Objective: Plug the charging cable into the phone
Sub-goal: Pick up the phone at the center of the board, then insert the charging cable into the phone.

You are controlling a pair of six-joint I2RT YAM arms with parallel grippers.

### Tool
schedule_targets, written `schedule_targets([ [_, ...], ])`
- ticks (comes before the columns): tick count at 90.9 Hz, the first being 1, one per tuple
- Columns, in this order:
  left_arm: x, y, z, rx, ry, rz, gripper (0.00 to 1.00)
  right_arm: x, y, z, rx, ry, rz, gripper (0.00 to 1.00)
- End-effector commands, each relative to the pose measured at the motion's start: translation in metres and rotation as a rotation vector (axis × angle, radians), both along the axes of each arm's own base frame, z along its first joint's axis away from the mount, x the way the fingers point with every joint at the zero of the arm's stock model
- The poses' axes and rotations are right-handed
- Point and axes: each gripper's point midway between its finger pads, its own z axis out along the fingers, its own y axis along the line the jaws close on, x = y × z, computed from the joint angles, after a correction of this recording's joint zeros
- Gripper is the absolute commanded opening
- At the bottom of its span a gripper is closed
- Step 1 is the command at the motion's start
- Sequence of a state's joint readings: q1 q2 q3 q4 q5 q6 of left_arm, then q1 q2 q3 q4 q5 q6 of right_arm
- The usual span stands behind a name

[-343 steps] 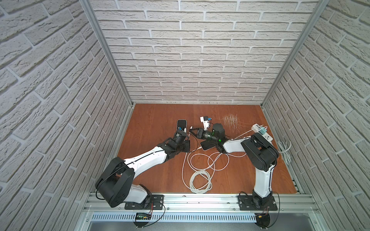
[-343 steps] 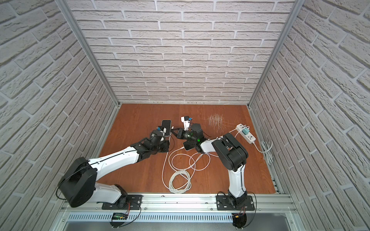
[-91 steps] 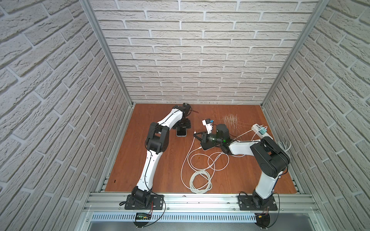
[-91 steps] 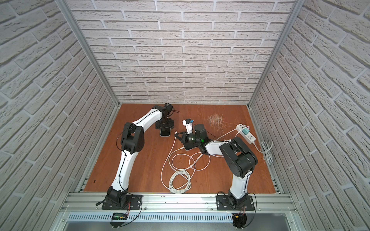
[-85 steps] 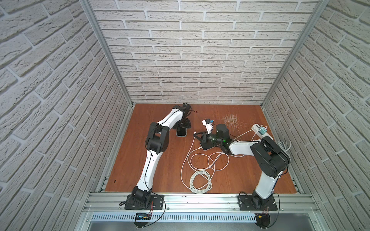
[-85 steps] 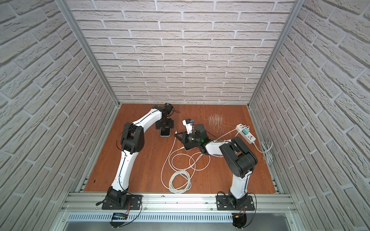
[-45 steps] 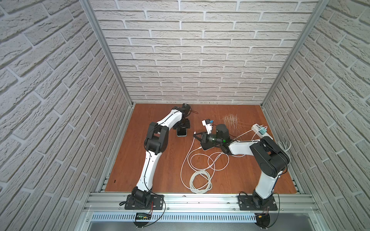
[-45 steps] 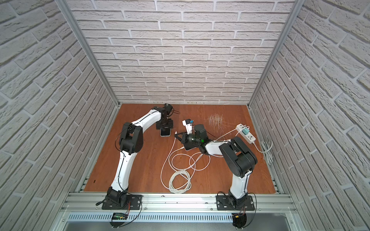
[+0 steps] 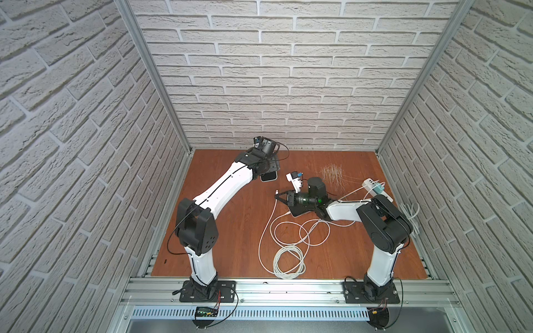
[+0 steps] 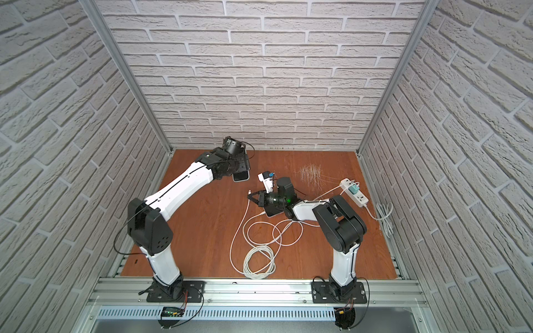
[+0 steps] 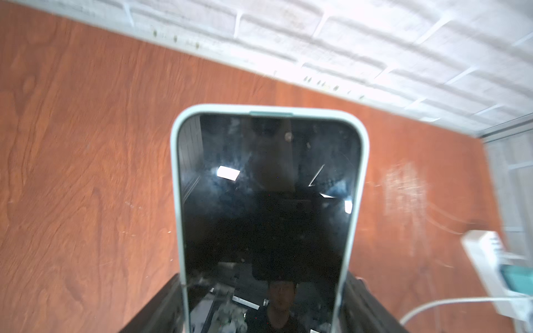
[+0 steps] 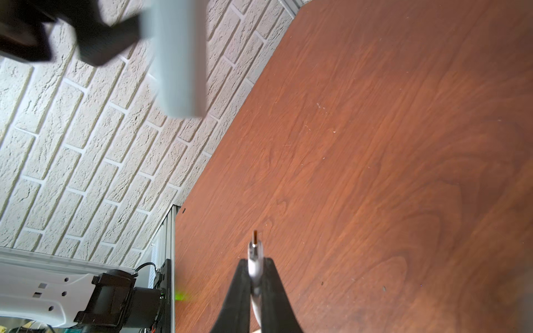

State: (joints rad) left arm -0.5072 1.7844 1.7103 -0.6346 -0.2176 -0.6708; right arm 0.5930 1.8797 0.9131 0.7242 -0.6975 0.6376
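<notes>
**Wood table (image 9: 230,245): phone (image 11: 268,187) and plug (image 12: 255,250) both held, not joined**

Far to the left of the power strip (image 9: 375,186), up by the back wall, the left gripper (image 11: 264,294) is closed on the phone. Its black fingers (image 11: 161,305) press on the two long sides. The phone has a dark screen and a pale case. In the right wrist view it looks lifted off the wood table, but it is blurry there.

Between the phone and the power strip, the right gripper (image 12: 256,263) is pinched tight on the plug of the charging cable (image 9: 288,276). The small metal tip sticks out past the fingers. It points away from the power strip. The plug and the phone are apart, so the plug is not in the phone yet.

White cable hangs down from the plug and lies in loops on the table, to the left of the power strip and closer to the front. The biggest bundle lies near the front edge.

Just left of the power strip there are pale scratches (image 9: 331,174) on the wood.

The power strip is white and lies by the right wall. A blue-green charger (image 9: 378,188) is plugged into it. A white wire runs from it toward the right arm.
</notes>
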Motion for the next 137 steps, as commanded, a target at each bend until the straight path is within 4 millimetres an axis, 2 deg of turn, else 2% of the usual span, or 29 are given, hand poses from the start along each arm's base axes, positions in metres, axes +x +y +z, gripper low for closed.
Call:
schedule_targets([
  [1, 0.008, -0.001, -0.01, -0.014, -0.025, 0.042, 0.29, -0.008, 0.011, 0.003, 0.007, -0.021, 0.063, 0.04],
  [13, 0.008, -0.003, -0.008, -0.009, -0.043, 0.034, 0.28, -0.013, 0.016, 0.004, 0.009, -0.021, 0.091, 0.04],
  [26, 0.008, -0.006, -0.018, -0.002, -0.038, 0.014, 0.27, -0.015, 0.016, 0.006, 0.011, -0.029, 0.095, 0.04],
  [46, 0.001, -0.025, -0.016, 0.027, -0.079, -0.081, 0.27, -0.014, 0.017, 0.006, 0.018, -0.029, 0.096, 0.04],
  [137, -0.015, -0.037, -0.042, 0.032, 0.0, -0.158, 0.24, -0.01, 0.01, 0.01, 0.014, -0.058, 0.059, 0.04],
])
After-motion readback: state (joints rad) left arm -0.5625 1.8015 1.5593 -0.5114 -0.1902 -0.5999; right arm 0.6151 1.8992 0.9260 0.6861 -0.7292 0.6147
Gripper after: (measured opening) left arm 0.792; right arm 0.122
